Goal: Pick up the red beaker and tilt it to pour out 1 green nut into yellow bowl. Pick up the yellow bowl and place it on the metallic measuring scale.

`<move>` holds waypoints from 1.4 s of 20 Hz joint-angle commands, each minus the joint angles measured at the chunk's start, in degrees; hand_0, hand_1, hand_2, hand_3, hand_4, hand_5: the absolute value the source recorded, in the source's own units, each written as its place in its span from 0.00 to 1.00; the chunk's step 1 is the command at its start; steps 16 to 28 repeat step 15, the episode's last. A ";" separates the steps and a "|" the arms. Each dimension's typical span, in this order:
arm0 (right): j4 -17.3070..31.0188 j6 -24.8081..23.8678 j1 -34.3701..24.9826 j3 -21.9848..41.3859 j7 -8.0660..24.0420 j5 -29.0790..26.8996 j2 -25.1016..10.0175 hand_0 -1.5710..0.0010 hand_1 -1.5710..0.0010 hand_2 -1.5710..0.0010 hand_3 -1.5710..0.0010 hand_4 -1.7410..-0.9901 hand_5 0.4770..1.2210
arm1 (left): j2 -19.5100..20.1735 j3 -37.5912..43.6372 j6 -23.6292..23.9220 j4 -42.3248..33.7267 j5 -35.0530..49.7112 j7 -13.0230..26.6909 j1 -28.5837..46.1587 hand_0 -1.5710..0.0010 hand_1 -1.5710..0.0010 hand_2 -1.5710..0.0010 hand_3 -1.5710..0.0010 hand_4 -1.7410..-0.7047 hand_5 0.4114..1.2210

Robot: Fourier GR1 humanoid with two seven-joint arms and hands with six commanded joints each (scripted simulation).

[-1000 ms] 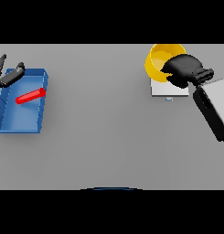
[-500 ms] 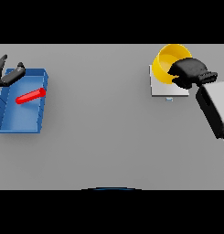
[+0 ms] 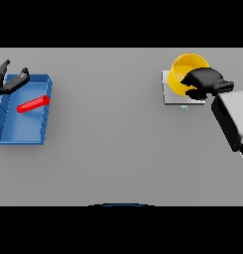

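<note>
While curled on the yellow bowl (image 3: pixel 185 74) over the scale (image 3: pixel 171 95), right robot hand (image 3: pixel 205 81); blue tray (image 3: pixel 24 130) with red beaker (image 3: pixel 33 104) far left.

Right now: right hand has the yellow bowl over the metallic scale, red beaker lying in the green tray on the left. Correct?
One error: the tray holding the red beaker is blue, not green, as the head view shows. The rest holds: right hand on the yellow bowl over the metallic scale.

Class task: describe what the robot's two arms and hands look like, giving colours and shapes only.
The right hand is dark, almost black, and rounded, with a short dark wrist piece joining a boxy light grey forearm. The left hand is equally dark, showing slim tapering fingers; only a sliver of pale arm appears at the picture's edge. No cables or markings show.
</note>
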 commanded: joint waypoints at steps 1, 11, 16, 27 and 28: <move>0.02 0.02 0.24 -0.31 0.28 -0.43 0.42 0.15 0.28 0.36 0.48 0.20 0.80 | -0.04 -0.06 -0.06 0.01 0.02 -0.43 0.45 1.00 1.00 1.00 1.00 0.87 0.45; 1.37 3.48 -1.00 -0.80 0.92 -1.35 0.44 0.90 0.90 0.92 0.93 0.43 0.45 | 0.24 0.52 -0.13 -0.83 0.69 0.71 0.20 1.00 1.00 1.00 1.00 0.87 0.42; 1.56 4.05 -0.43 -0.46 1.61 -1.23 0.79 0.96 0.96 0.97 0.97 0.47 0.41 | 0.11 0.29 -0.45 -0.75 0.75 0.50 0.05 1.00 1.00 1.00 1.00 0.88 0.43; 1.56 4.05 -0.43 -0.46 1.61 -1.23 0.79 0.96 0.96 0.97 0.97 0.47 0.41 | 0.11 0.29 -0.45 -0.75 0.75 0.50 0.05 1.00 1.00 1.00 1.00 0.88 0.43; 1.56 4.05 -0.43 -0.46 1.61 -1.23 0.79 0.96 0.96 0.97 0.97 0.47 0.41 | 0.11 0.29 -0.45 -0.75 0.75 0.50 0.05 1.00 1.00 1.00 1.00 0.88 0.43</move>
